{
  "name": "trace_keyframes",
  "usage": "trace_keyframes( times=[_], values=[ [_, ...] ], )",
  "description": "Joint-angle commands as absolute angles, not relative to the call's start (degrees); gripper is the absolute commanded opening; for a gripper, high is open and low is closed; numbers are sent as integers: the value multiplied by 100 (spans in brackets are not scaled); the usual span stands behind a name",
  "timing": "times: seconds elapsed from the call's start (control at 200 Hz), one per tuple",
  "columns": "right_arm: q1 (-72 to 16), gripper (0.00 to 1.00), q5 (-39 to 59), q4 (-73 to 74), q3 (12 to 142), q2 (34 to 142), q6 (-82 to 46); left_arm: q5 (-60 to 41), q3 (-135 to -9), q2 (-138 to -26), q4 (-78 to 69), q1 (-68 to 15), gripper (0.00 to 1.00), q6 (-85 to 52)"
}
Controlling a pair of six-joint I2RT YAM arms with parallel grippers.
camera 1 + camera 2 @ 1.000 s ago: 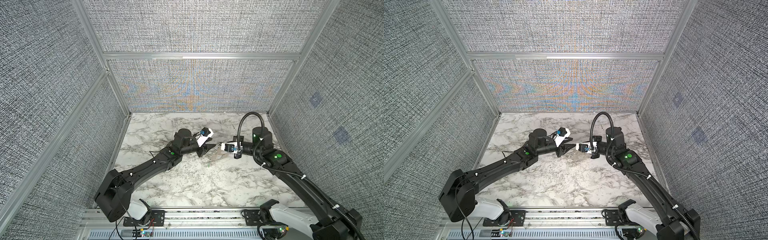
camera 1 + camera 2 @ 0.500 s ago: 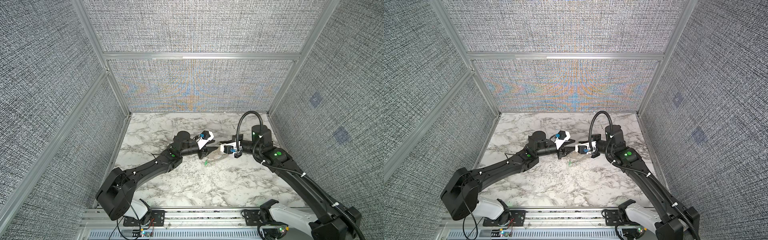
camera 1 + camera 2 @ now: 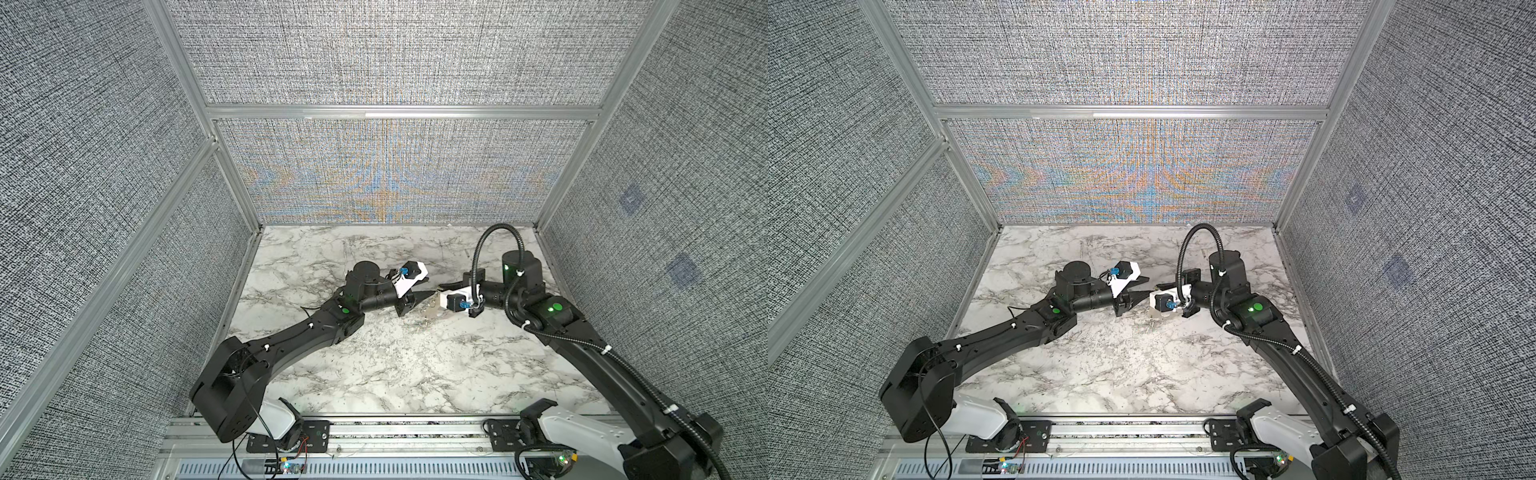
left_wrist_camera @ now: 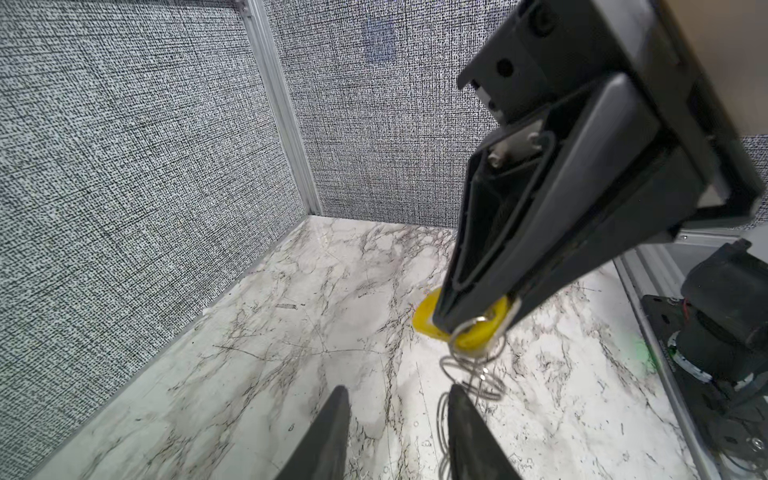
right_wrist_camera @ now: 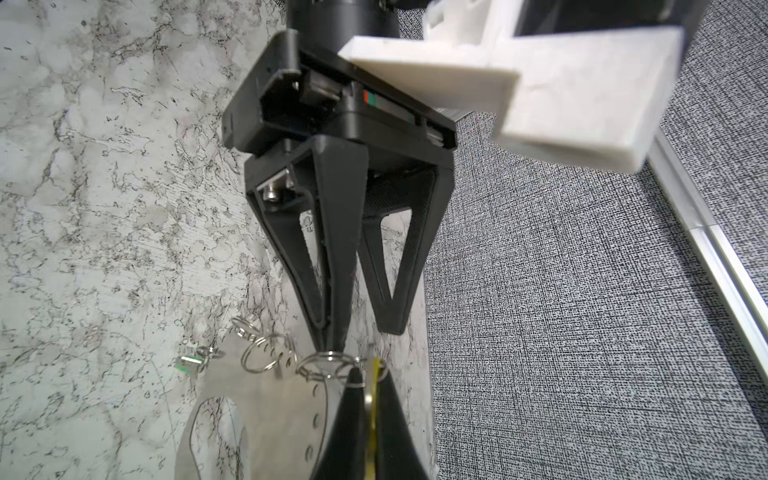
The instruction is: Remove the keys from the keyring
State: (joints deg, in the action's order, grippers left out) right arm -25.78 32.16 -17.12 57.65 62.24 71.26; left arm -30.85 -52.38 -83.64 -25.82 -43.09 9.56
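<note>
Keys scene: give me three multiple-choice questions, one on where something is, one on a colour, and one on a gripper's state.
1. Where is the yellow tag?
A) lying loose, untouched
B) between the right gripper's fingers
C) hanging from the wall frame

2. What colour is the tag on the other key?
A) red
B) green
C) blue

3. How is the left gripper?
A) open, holding nothing
B) shut tight, empty
C) shut on a key

Answers:
1. B, both wrist views show its fingers clamped on the tag.
2. B, that tag shows green in the right wrist view.
3. A, its fingers stand apart with only the table between them.
</note>
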Motion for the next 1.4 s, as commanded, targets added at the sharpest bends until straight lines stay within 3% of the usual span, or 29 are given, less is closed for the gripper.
trace_keyframes(
  times=[0.0,0.605,0.991,1.391],
  values=[
    [-2592,0,3305,-1521,5750,6222,7281,-3373,-5292,-8479,-2880,-4307,41,804],
    [-2659,0,3091,-890,5580,6228,7567,-3754,-5041,-8573,-3595,-4306,38,385],
    [-2750,0,3086,-803,5520,6213,7533,-3553,-4823,-8497,-4049,-4301,25,238],
    [-2822,0,3057,-622,5423,6206,7491,-3403,-4625,-8415,-4408,-4305,19,168]
  ],
)
